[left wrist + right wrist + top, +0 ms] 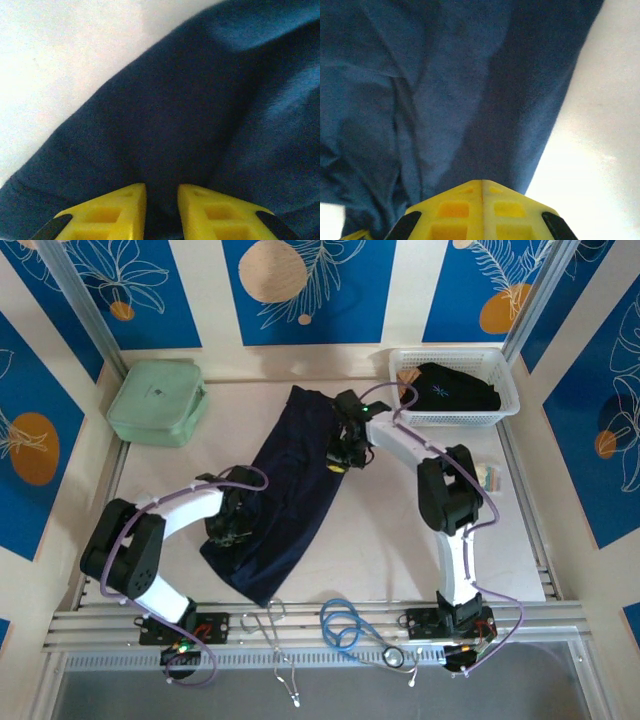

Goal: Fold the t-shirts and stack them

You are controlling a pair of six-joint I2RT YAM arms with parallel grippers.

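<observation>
A plain navy t-shirt [295, 480] lies stretched out diagonally across the middle of the white table. My left gripper [232, 525] sits at its lower left edge. In the left wrist view its yellow fingertips [161, 192] stand a narrow gap apart, open over the navy cloth [200, 100]. My right gripper [340, 455] rests at the shirt's upper right edge. Its fingertips [482, 182] are pressed together, shut, with no cloth seen between them and the shirt [445, 90] just beyond. A second, black t-shirt [455, 388] with a pale blue mark lies bunched in the basket.
The white lattice basket [455, 420] stands at the back right, and a mint-green zip case [155, 402] at the back left. Loose cables [350, 632] lie along the front rail. A small pale object [490, 477] sits near the table's right edge.
</observation>
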